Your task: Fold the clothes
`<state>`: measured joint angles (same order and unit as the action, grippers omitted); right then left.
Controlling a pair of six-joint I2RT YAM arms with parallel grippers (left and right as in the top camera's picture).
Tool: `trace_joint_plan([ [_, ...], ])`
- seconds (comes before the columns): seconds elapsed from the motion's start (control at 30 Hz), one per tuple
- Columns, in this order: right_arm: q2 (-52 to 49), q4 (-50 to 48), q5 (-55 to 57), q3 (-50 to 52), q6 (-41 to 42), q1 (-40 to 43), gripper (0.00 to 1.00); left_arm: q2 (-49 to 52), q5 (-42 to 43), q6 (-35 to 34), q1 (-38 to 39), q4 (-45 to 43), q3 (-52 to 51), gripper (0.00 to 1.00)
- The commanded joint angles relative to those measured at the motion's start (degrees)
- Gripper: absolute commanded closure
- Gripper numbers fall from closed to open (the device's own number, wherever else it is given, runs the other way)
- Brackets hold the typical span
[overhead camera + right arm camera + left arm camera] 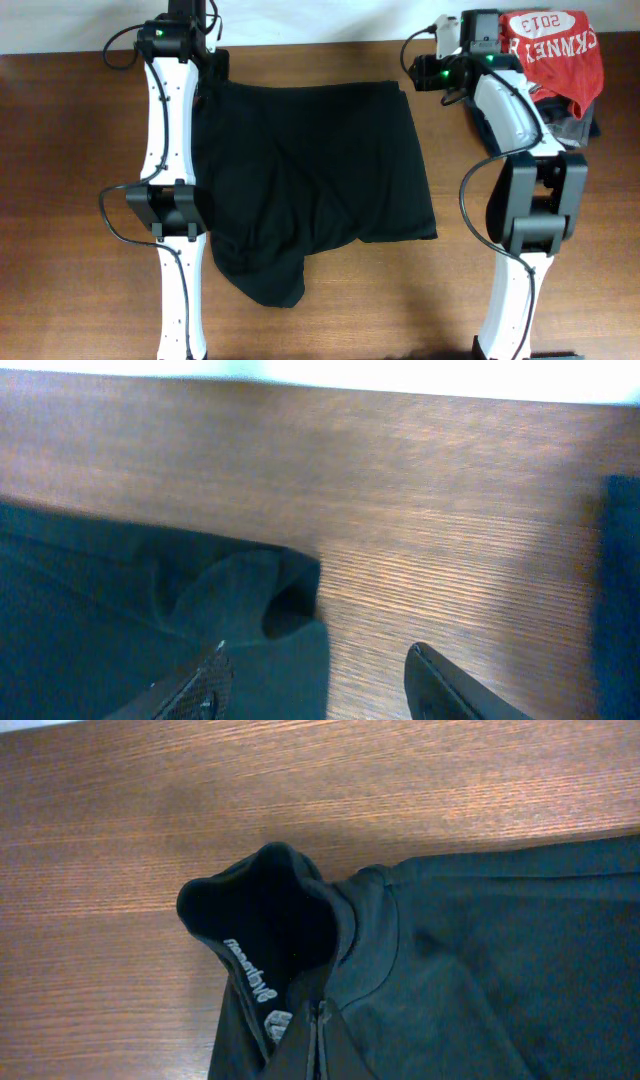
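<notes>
- Black soft-fabric shirt (320,170) lies spread on the brown wooden counter (60,200), between the two arms and filling the middle of the overhead view.
- Most of the shirt is a roughly square, fairly flat block. At its lower left a rounded lobe of fabric (265,280) sticks out past the bottom edge, with creases running up from it.
- Along the shirt's left edge stretches the left arm (165,130), its white links overlapping the border of the cloth.
- Seen from the left wrist, the collar (270,910) stands up off the counter as an open loop, with white lettering (245,970) on its inner band. The rest of the cloth runs off to the right.
- The left fingers show at the bottom of the left wrist view; they are closed together, and I cannot tell whether fabric is pinched between them.
- By the shirt's upper right corner, the right fingers (200,680) stand apart with nothing between them, one tip over black cloth and the other over bare wood.
- Just ahead of them a small fold of the shirt (260,595) bunches up at the cloth's edge.
- At the far right corner a red shirt (555,50) printed "2013" lies on top of grey and dark garments (578,122), beside the right arm (530,200) and apart from the black one.
</notes>
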<state>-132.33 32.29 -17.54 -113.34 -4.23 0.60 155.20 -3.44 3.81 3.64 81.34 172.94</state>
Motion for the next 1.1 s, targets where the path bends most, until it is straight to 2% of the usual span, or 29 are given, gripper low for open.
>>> trace_joint_plan([
  [0.0,-3.7,-1.2,-3.1,-0.5,-2.6,-2.1,0.4,-0.3,-0.2,-0.5,0.0,-0.3,1.0,0.99],
  [0.3,-9.2,-5.1,-3.0,-0.5,-3.0,-5.6,0.42,-0.3,-0.5,-0.5,0.0,-0.2,1.0,0.99],
  [0.47,-9.2,-5.1,-2.8,-0.6,-3.0,-5.5,0.78,-0.3,-0.5,-0.5,0.0,-0.3,1.0,0.99],
  [0.57,-8.8,-4.8,-2.6,-0.9,-1.8,-4.7,0.96,-0.3,-0.5,-0.5,0.0,-0.8,1.0,0.99],
  [0.77,-5.7,0.8,-2.6,-3.8,-1.3,-2.2,0.96,-0.3,-1.0,-0.5,0.0,-1.6,1.5,0.99],
  [1.07,0.9,18.1,-2.7,-12.2,-1.3,1.4,0.96,-1.3,-2.3,-0.5,-0.1,0.8,7.0,0.99],
])
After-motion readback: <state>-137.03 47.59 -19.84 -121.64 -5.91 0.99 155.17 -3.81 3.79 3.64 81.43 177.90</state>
